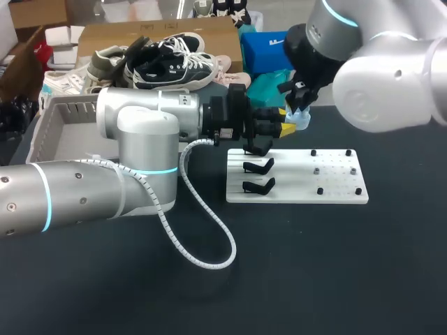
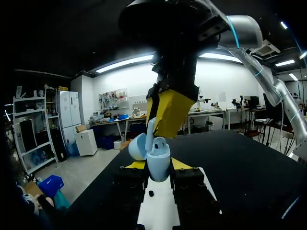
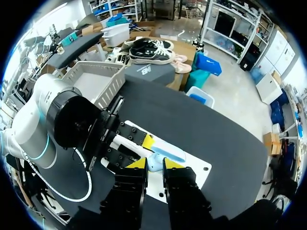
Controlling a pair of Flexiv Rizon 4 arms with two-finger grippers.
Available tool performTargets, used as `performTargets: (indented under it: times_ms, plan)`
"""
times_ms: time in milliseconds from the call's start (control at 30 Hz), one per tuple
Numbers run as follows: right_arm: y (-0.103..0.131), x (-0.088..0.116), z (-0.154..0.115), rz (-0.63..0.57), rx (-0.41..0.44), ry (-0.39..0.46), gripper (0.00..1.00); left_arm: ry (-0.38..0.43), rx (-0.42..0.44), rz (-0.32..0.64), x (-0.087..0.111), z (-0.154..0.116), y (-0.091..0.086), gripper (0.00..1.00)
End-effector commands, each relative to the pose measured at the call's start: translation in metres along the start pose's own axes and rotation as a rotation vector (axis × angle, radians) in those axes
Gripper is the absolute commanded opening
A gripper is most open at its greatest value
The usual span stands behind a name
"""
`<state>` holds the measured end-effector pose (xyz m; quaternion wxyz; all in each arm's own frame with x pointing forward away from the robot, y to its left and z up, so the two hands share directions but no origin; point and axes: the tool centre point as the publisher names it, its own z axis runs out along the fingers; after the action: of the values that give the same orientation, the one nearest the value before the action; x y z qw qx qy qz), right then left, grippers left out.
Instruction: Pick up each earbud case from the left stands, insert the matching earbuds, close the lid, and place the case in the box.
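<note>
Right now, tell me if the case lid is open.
Open: the lid hangs swung aside from the case, with an earbud showing inside.

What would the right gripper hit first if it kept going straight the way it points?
The open case, held in the left gripper, sits just ahead of the right gripper. The gap looks very small, though depth is unclear.

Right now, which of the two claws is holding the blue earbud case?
The left claw: the open case is clamped in it from both sides. The right claw hangs close above the case.
</note>
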<state>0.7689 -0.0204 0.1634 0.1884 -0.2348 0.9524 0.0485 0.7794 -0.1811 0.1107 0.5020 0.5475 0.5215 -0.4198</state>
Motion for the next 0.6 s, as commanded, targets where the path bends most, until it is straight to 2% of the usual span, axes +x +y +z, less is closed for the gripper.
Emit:
performTargets:
  times_ms: [33, 600]
  plan:
    - [-0.001, 0.002, -0.001, -0.004, -0.005, -0.001, 0.00, -0.002, -0.001, 0.001, 0.000, 0.000, 0.000, 0.00]
    - [0.003, 0.015, -0.007, -0.105, -0.002, -0.024, 0.00, -0.002, -0.001, 0.001, 0.000, 0.000, 0.000, 0.00]
